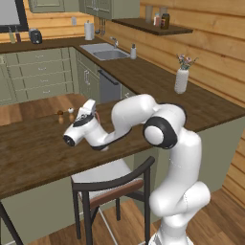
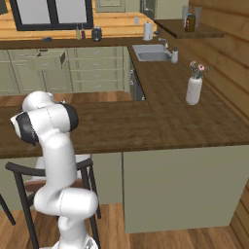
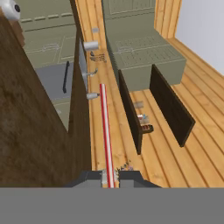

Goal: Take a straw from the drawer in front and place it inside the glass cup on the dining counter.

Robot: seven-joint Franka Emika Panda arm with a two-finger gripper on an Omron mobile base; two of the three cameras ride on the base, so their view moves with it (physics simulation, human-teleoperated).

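Looking across from the left, you can't really make out the glass cup: two tiny objects sit on the dining counter (image 1: 38, 148) just left of the gripper (image 1: 88, 109), too small to identify. The gripper's fingers are mostly hidden behind the hand in the left base view, and a sliver of red shows at them.

On the far wall in the right base view a drawer (image 2: 47, 59) stands pulled open in the sage cabinets. Below the counter a dark chair (image 1: 112, 184) with a pale seat is tucked in, partly blocked by the arm.

Room-wise you've got a dark wood top running in an L, with a sink (image 1: 104, 51) at the back, a white vase (image 1: 181, 79) with flowers further right, and a shelf (image 1: 152, 26) with jars on the plank wall.

In the hand view the camera is rolled, so the counter edge runs up the left side and the plank wall fills the middle. The straw (image 3: 105, 131) runs straight away from the fingertips (image 3: 124, 175), its near end pinched between them, so the gripper is clamped on the straw. The far end is free in front of the wall, touching nothing that you can see.
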